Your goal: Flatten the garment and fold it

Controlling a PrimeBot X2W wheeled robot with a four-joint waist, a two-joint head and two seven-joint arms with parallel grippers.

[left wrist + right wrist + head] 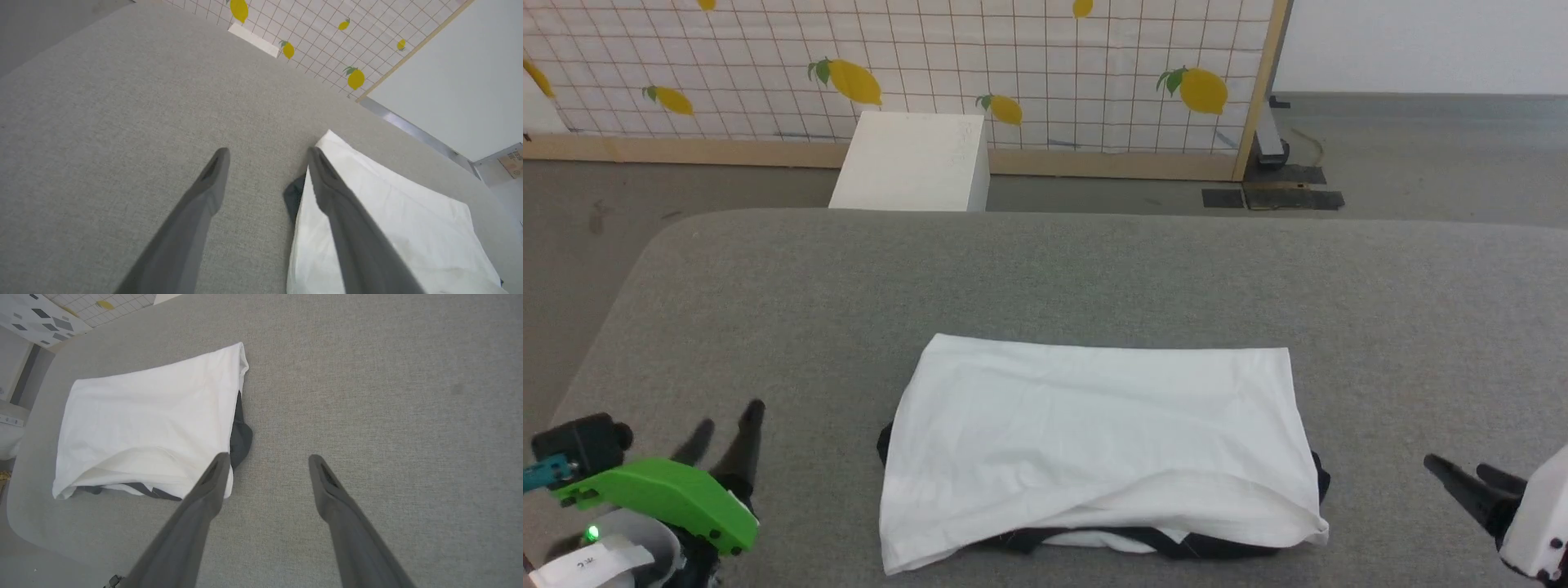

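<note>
The garment [1094, 441] lies folded into a white rectangle on the grey table [1094, 269], near its front edge. Black sleeve cloth peeks out at its left side, right side and along the front fold. My left gripper [727, 425] hovers open to the garment's left, apart from it. In the left wrist view its fingers [204, 192] spread wide over bare table beside the garment [408, 228]. My right gripper [1462, 472] stands open to the garment's right, holding nothing. The right wrist view shows the right gripper [267, 459] beside the garment [151, 416].
A white box [911, 162] stands on the floor behind the table, in front of a lemon-print screen [931, 73] with a wooden frame. The table's rounded left corner [670, 233] drops to grey floor. Bare table stretches behind and beside the garment.
</note>
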